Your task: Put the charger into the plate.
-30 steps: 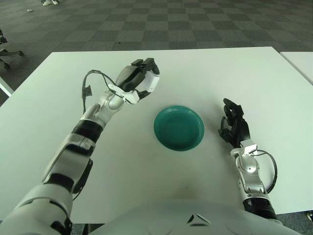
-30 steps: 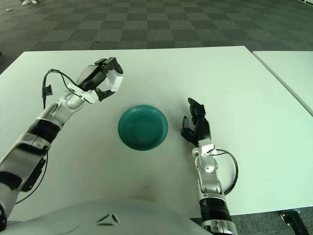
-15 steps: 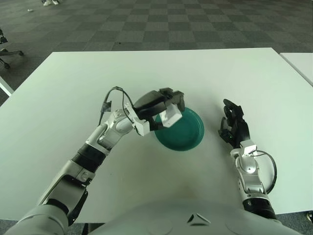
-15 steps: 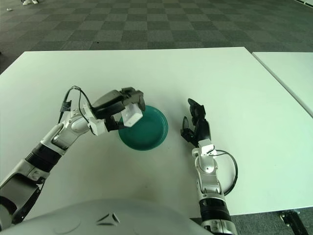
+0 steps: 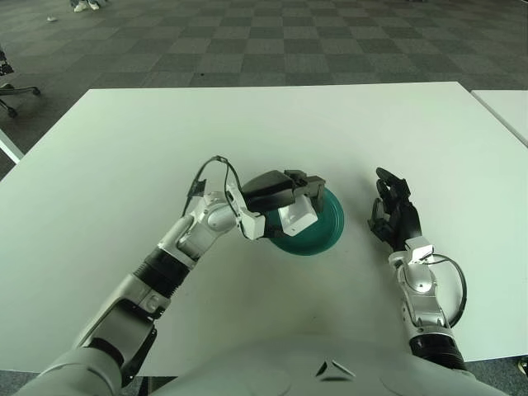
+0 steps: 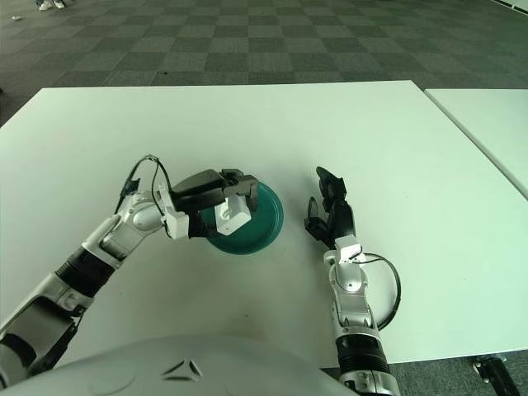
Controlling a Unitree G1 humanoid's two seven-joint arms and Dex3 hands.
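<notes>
Checkered grey carpet runs behind the white table [image 5: 107, 157] in my left eye view, with a second white tabletop's corner [image 5: 505, 103] at the far right edge and part of a chair base at the far left. On that table my left hand [image 5: 285, 196] reaches in from the left and hangs over the green plate [image 5: 328, 227], its fingers closed around the white charger [image 5: 297, 217], which sits above the plate's left half and looks clear of the dish rather than resting in it. My right hand [image 5: 394, 213] shows on the table to the right of the plate, just beside its rim, idle, fingers loosely extended and holding nothing. My right eye view gives the same arrangement from slightly over: the charger [image 6: 230, 218] gripped above the plate [image 6: 262, 223], whose left side is hidden under my fingers. I judge the risk here to be in the release: the charger seems nearer the middle than the left rim, so letting go now could land it in the dish, but a blocky plug dropped from height could bounce or skid the light plate. A cable loop at my left wrist stands near the rim too, and might nudge the dish.
</notes>
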